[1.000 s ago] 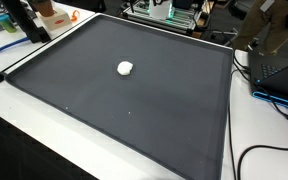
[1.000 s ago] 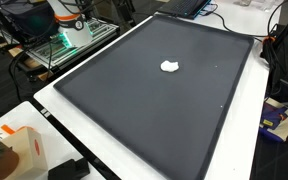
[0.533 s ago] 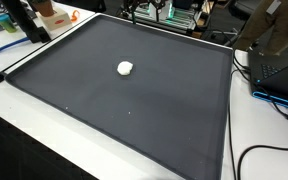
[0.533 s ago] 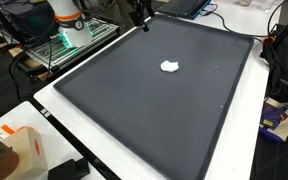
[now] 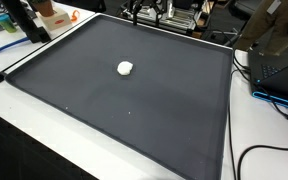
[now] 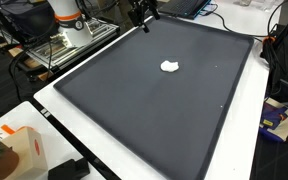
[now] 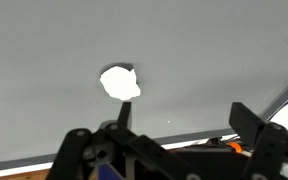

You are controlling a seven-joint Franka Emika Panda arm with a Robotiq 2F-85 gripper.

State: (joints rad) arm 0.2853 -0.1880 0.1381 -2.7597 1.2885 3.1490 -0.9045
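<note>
Tool [image 6: 142, 18] hung spread above edge of black mat [image 6: 154, 110]. White lump [image 6: 169, 67] lay on mat ahead of tool, well apart. Mat covered white counter [image 6: 240, 140].

Both exterior views sit high and back, looking down across the large dark grey rectangular mat [image 5: 134, 110] from different sides, sharing the small white crumpled lump [image 6: 169, 67] mid-mat. Wrist view hangs close above, peering past the black hand [image 7: 182, 120] at that same lump.
</note>
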